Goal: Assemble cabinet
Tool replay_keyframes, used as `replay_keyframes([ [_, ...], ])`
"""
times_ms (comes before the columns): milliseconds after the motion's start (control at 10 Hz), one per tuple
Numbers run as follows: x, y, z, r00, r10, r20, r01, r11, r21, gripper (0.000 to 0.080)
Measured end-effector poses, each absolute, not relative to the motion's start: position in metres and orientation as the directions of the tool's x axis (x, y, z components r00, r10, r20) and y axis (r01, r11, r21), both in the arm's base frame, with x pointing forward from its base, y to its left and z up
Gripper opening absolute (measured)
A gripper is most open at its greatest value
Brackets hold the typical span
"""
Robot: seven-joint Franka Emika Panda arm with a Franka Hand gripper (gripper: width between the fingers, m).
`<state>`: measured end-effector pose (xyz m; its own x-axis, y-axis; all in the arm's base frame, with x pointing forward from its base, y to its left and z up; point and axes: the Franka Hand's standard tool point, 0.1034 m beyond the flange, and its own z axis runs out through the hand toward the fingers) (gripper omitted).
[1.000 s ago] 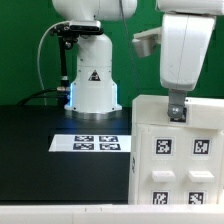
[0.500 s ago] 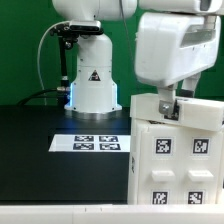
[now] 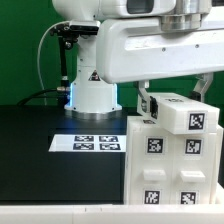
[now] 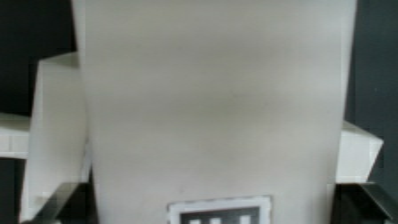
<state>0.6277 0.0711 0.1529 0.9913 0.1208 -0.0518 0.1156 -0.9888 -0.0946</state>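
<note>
In the exterior view, the black table (image 3: 40, 150) takes up the left side, bare and dark against a green backdrop. Toward the middle, the marker board (image 3: 93, 143) lies flat on the table with its two rows of tags facing up. Behind it stands the white robot base (image 3: 92, 88), with a triangle sticker on its front, a blue glow at its foot and a black cable looping at its left side.

Further to the exterior view's right, the cabinet (image 3: 172, 150) stands upright on the table, a white boxy body bearing black-and-white square tags on its front and on its top. It fills the lower right and hides the table behind it. The arm's broad white link crosses the upper right, blocking most of the backdrop there. The gripper (image 3: 147, 106) reaches down over the cabinet's top, with a dark finger against the white panel.

The wrist view is almost filled by a white cabinet panel (image 4: 210, 105), a tag at its lower edge, with dark fingertips (image 4: 54, 203) on either side of it, pinching it.
</note>
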Motion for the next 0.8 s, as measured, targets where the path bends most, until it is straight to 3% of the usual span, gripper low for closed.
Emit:
replay_keyframes([
  [200,0.6274,0.0720,0.1526,0.998,0.003,-0.062,-0.002,-0.996,-0.089,0.0553],
  [500,0.6255,0.0710,0.1525,0.930,-0.367,-0.033,-0.368,-0.926,-0.084,0.0553],
  [700,0.6257,0.0764,0.1513,0.712,-0.702,-0.027,-0.699,-0.704,-0.126,0.0553],
  [800,0.6262,0.0771,0.1515,0.680,-0.732,-0.038,-0.729,-0.670,-0.141,0.0553],
])
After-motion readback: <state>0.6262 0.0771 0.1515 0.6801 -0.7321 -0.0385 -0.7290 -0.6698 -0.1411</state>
